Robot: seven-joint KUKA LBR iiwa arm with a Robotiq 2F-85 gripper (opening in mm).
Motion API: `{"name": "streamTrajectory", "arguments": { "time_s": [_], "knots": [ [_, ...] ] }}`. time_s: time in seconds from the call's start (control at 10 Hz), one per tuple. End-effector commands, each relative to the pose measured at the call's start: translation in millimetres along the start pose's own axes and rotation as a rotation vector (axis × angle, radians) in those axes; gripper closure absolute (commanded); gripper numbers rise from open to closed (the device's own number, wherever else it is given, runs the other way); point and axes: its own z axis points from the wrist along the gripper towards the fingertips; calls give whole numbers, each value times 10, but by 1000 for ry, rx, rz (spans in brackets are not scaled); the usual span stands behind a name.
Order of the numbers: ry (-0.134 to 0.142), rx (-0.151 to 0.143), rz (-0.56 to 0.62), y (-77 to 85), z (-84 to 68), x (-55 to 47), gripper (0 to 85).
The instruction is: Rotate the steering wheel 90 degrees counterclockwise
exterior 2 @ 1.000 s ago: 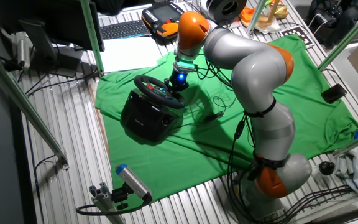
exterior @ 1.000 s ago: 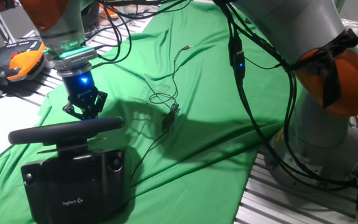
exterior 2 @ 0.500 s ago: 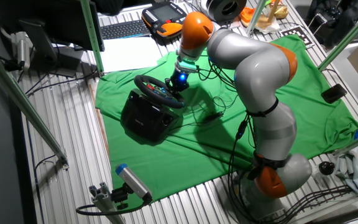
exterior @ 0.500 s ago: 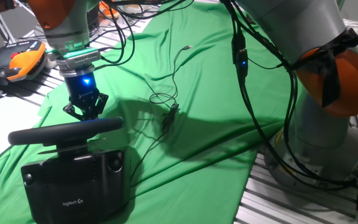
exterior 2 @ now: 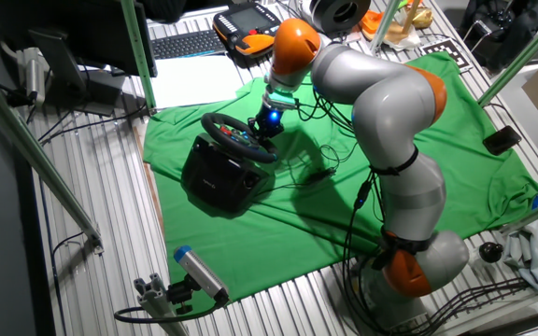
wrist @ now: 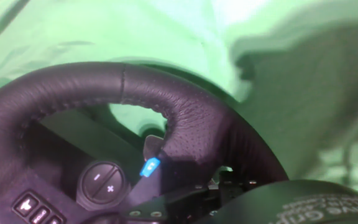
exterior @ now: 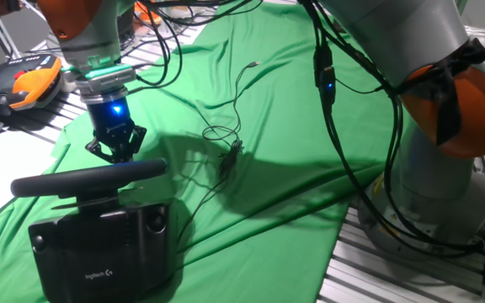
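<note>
The steering wheel [exterior: 88, 178] is a black padded rim on a boxy black base [exterior: 99, 248] with a white logo, standing on the green cloth. In the other fixed view the wheel [exterior 2: 239, 137] faces up and to the right. My gripper [exterior: 116, 155] hangs just behind the rim's far edge, its black fingers drawn together to a point, with nothing between them. From the other side the gripper [exterior 2: 267, 128] sits at the rim's upper right. The hand view is filled by the rim [wrist: 185, 124], close below, with a small blue button [wrist: 150, 167] on the hub.
A thin black cable [exterior: 226, 147] loops across the green cloth [exterior: 293, 118] to the right of the wheel. An orange-and-black tool [exterior: 28, 84] lies at the left edge. A keyboard [exterior 2: 187, 43] and white paper lie beyond the cloth. My arm's base [exterior 2: 409, 271] stands at the front right.
Between one second and half a second ago the gripper shifted slightly to the right above the rim. Since then nothing has moved, and the wheel is where it was.
</note>
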Motion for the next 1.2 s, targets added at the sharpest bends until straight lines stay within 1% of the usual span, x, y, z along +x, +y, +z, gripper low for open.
{"name": "streamTrajectory", "arguments": {
  "time_s": [0.0, 0.1, 0.2, 0.4, 0.7, 0.9, 1.1],
  "knots": [
    [-9, 17, 5, 2, 2, 3, 850],
    [-21, 41, 10, 2, 2, 3, 850],
    [-27, 57, 13, 2, 2, 3, 850],
    [-22, 90, 15, 2, 2, 3, 850],
    [-33, 89, 32, 2, 2, 3, 850],
    [-37, 78, 36, 2, 2, 3, 850],
    [-43, 73, 39, 41, 19, -12, 850]
  ]
}}
